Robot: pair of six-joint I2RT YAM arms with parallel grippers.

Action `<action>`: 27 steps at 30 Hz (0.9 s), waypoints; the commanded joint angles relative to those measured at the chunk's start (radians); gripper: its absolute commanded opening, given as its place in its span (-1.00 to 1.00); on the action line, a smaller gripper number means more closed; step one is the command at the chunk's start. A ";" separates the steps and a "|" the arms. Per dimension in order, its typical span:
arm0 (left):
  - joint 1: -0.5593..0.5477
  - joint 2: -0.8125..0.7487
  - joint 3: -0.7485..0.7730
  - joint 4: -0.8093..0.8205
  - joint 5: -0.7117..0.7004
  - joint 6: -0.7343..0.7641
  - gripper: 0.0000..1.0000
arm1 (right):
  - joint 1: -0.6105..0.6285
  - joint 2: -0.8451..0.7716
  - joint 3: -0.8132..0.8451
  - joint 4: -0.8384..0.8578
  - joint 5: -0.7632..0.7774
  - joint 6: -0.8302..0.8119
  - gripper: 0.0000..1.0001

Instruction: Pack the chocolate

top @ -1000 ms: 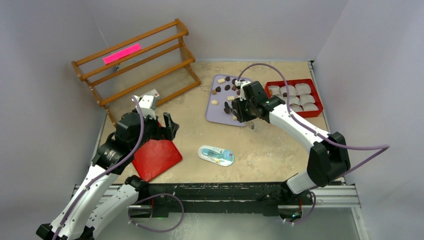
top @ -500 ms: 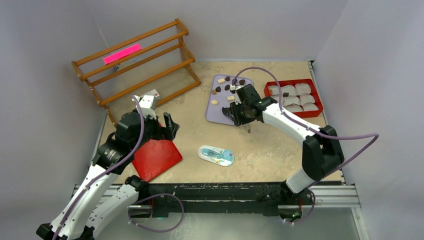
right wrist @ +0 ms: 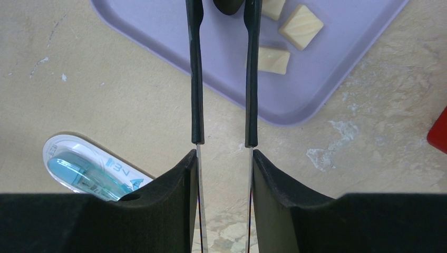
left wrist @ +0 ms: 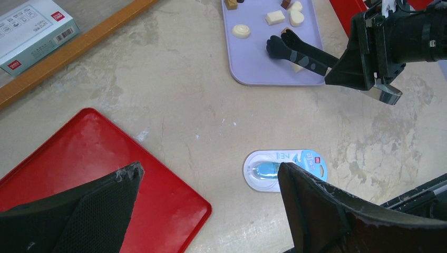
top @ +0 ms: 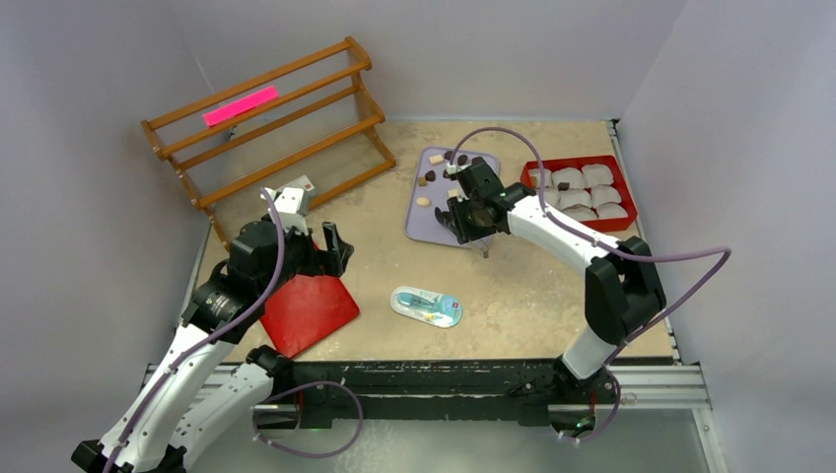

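Packing looks barely begun: most chocolate [right wrist: 300, 26] lies on the purple tray [right wrist: 158, 31], the paper cups [top: 596, 175] right of it look mostly unfilled, the right tool [right wrist: 222, 13] narrowly straddles a dark piece [right wrist: 229, 4] on the tray, whether gripped I cannot tell, while the left tool [left wrist: 208, 171] gapes wide, well left of it.

even, bright light; soft shadows

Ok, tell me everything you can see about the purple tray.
The purple tray is a lavender rounded rectangle with a low rim, plastic-looking, lying flat on the beige table left of the red box. Dark and cream chocolates sit scattered on it. The right hand hovers over its near end, open around a dark piece.
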 commanded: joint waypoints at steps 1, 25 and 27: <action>0.000 -0.007 -0.006 0.026 0.014 0.020 1.00 | 0.007 0.011 0.067 -0.029 0.043 0.013 -0.17; 0.001 -0.020 -0.006 0.025 0.012 0.019 1.00 | 0.022 0.043 0.113 -0.051 0.057 0.011 -0.40; 0.001 -0.022 -0.006 0.026 0.011 0.019 1.00 | 0.022 0.037 0.116 -0.052 0.057 0.014 -0.43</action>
